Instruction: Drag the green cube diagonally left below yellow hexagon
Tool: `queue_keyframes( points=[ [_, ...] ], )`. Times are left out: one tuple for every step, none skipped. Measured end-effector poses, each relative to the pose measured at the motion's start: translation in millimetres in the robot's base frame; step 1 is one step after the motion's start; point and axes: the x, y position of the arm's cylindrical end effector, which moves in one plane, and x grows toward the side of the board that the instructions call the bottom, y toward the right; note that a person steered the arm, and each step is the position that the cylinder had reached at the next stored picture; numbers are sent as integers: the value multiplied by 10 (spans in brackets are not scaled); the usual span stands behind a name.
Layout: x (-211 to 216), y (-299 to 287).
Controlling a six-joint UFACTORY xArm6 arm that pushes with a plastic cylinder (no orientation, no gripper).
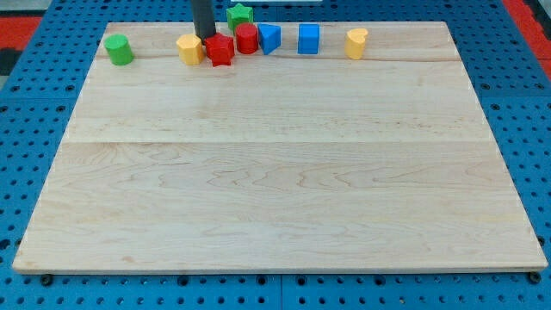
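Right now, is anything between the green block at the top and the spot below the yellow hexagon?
Yes. The red star lies on the diagonal from the green star down to the spot below the yellow hexagon; the red cylinder stands just right of that line. My tip sits between hexagon and red star.

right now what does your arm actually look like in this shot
Only a short stretch of it shows: a straight, plain rod, dark grey to black, coming down from the view's top edge. I see no cables, markings or sleeve on it. My tip ends at the back of the board, between the yellow hexagon block and the red star block.
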Motion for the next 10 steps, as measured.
queue_keyframes(
  points=[
    [-11,-2],
    [-247,-45],
    [-198,-480],
    [219,-451],
    [174,-392],
    [-427,-497],
    [-422,-999],
    [-309,-1784],
    [143,-1826],
    [169,-1476]
  ],
)
